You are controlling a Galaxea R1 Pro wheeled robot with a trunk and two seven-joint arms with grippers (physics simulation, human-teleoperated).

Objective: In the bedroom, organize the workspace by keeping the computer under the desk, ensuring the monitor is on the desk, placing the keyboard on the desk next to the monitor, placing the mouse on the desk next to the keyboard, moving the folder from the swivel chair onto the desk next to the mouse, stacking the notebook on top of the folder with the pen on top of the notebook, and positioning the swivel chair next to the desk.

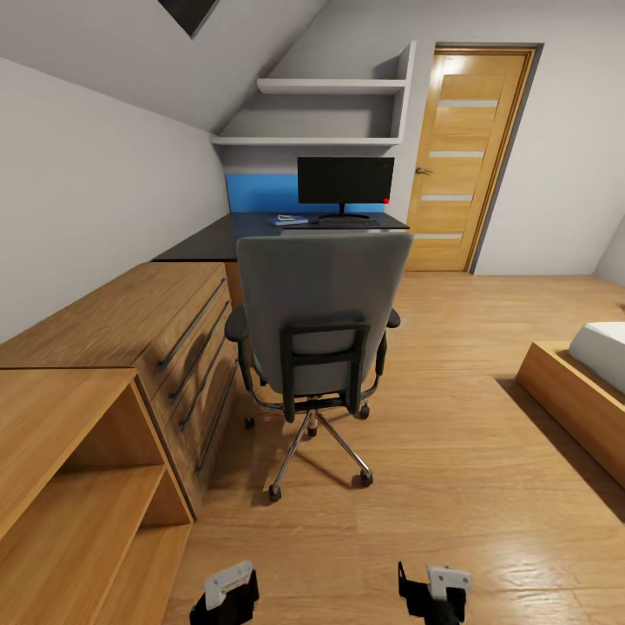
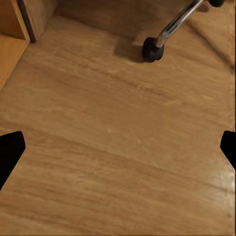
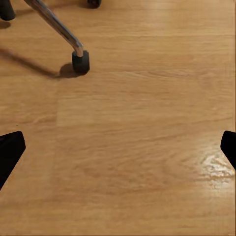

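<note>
The grey swivel chair (image 1: 321,321) stands in front of me with its back turned my way, so its seat is hidden. Behind it is the black-topped desk (image 1: 208,243). The black monitor (image 1: 345,180) stands on it, with a flat keyboard (image 1: 345,222) at its foot. Left of the keyboard lies a small bluish flat thing (image 1: 287,220) with a pale patch, too small to identify. The chair hides the space under the desk. My left gripper (image 1: 227,595) (image 2: 118,147) and right gripper (image 1: 434,590) (image 3: 118,147) hang low over the wooden floor, both open and empty, short of the chair's castors (image 2: 152,49) (image 3: 80,61).
A light wooden chest of drawers (image 1: 174,330) and an open shelf unit (image 1: 78,486) line the left wall. A bed (image 1: 590,373) juts in at the right. A wooden door (image 1: 464,156) is at the back, and wall shelves (image 1: 330,87) hang above the desk.
</note>
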